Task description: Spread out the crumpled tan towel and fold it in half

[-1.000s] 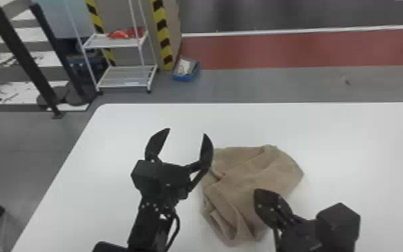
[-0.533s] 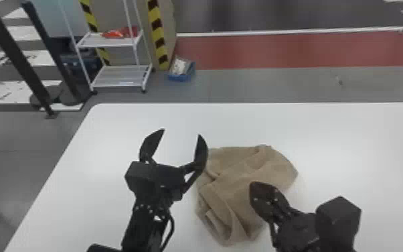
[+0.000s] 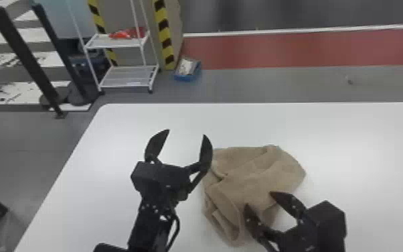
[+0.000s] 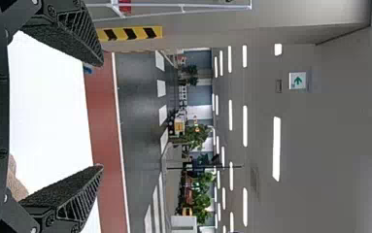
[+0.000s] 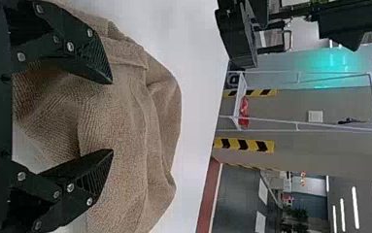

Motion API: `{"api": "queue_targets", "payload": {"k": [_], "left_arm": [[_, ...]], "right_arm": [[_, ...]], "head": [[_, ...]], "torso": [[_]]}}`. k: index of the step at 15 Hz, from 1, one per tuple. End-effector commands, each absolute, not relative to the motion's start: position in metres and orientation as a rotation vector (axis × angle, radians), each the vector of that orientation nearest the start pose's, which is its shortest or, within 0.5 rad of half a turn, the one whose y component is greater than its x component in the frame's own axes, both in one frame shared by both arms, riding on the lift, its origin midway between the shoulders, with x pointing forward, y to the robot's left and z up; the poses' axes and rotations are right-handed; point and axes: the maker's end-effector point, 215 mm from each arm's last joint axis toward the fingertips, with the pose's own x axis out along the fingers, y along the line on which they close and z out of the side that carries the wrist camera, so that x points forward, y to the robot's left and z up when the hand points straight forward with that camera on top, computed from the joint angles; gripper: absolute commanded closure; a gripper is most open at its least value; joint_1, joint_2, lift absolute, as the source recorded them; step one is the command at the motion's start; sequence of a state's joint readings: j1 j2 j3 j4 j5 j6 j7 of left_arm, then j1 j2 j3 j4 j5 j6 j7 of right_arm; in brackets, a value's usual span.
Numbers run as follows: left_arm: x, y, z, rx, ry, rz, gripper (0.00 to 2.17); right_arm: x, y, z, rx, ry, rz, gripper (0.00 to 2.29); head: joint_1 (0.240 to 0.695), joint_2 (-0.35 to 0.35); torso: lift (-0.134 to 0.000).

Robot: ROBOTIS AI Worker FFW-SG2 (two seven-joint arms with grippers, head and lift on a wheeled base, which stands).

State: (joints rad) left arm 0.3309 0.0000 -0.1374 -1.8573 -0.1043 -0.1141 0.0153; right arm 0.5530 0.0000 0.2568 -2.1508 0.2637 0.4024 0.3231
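1. Got the crumpled tan towel [image 3: 257, 177] sitting on the white table [image 3: 361, 150], right of the left gripper [image 3: 187, 133] and partly under the right gripper [image 3: 259, 199] as seen from the head.
2. Runs roughly near to far, long axis leaning right toward the far end. Narrows to a point on the near side, spreads out wider on the far side, with a blunt corner poking right.
3. Left gripper: spread wide, holding nothing. Right gripper: also well open, nothing pinched, with tan cloth behind and between the 2 fingers. Can't tell about any contact with the cloth.
4. Container-wise, spotted a blue bin [image 3: 185, 78] on the floor beyond the far edge, with some whitish stuff inside. Left of that, a white rack [image 3: 120, 43] with something red [image 3: 127, 33] on a shelf.
5. Fuzzy, terry-like weave on the towel, all soft folds and a rounded hem. Smooth tabletop, rounded at the far left corner. Black, pointy fingers with ribbed sides.
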Motion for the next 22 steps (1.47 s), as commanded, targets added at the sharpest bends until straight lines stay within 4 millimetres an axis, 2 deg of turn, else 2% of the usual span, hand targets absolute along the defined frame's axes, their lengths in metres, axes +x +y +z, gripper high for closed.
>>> {"api": "queue_targets", "payload": {"k": [1, 2, 3, 4, 6, 10, 12, 14, 16, 18, 19, 20, 21, 22], "left_arm": [[0.491, 0.145, -0.324, 0.05, -0.08, -0.125, 0.14], [0.491, 0.145, -0.325, 0.05, -0.08, -0.125, 0.14], [0.491, 0.145, -0.325, 0.05, -0.08, -0.125, 0.14], [0.491, 0.145, -0.325, 0.05, -0.08, -0.125, 0.14], [0.491, 0.145, -0.325, 0.049, -0.08, -0.125, 0.14], [0.49, 0.149, -0.325, 0.051, -0.078, -0.119, 0.14], [0.49, 0.149, -0.325, 0.051, -0.078, -0.119, 0.14], [0.491, 0.149, -0.326, 0.049, -0.077, -0.119, 0.14], [0.491, 0.16, -0.32, 0.047, -0.096, -0.072, 0.14], [0.49, 0.17, -0.319, 0.044, -0.098, -0.05, 0.14], [0.491, 0.172, -0.317, 0.04, -0.104, -0.046, 0.14], [0.49, 0.173, -0.317, 0.04, -0.103, -0.045, 0.14], [0.49, 0.173, -0.317, 0.037, -0.105, -0.045, 0.14], [0.491, 0.174, -0.316, 0.031, -0.106, -0.044, 0.14]], "right_arm": [[0.38, -0.048, -0.419, -0.114, 0.378, 0.503, 0.79], [0.38, -0.048, -0.419, -0.112, 0.38, 0.503, 1.3], [0.38, -0.047, -0.418, -0.11, 0.379, 0.504, 1.62], [0.381, -0.046, -0.415, -0.106, 0.375, 0.506, 1.78], [0.382, -0.044, -0.409, -0.099, 0.363, 0.508, 1.86], [0.386, -0.047, -0.404, -0.092, 0.352, 0.502, 1.86], [0.39, -0.047, -0.386, -0.08, 0.312, 0.501, 1.86], [0.397, -0.057, -0.35, -0.032, 0.253, 0.491, 1.86], [0.413, -0.106, -0.318, -0.016, 0.194, 0.403, 1.86], [0.436, -0.188, -0.3, 0.009, 0.153, 0.243, 1.86], [0.443, -0.225, -0.302, -0.01, 0.155, 0.158, 1.86], [0.445, -0.271, -0.319, -0.034, 0.182, 0.046, 1.86], [0.444, -0.31, -0.351, -0.042, 0.247, -0.038, 1.84], [0.44, -0.334, -0.381, -0.045, 0.302, -0.102, 1.59]], "head": [[0.695, 0.131], [0.695, 0.129], [0.695, 0.128], [0.695, 0.127], [0.695, 0.127], [0.695, 0.132], [0.695, 0.132], [0.695, 0.13], [0.695, 0.126], [0.695, 0.084], [0.695, 0.052], [0.695, 0.021], [0.695, -0.012], [0.695, -0.091]], "torso": [[-0.124], [-0.124], [-0.124], [-0.124], [-0.124], [-0.124], [-0.124], [-0.124], [-0.124], [-0.124], [-0.124], [-0.124], [-0.124], [-0.124]]}}
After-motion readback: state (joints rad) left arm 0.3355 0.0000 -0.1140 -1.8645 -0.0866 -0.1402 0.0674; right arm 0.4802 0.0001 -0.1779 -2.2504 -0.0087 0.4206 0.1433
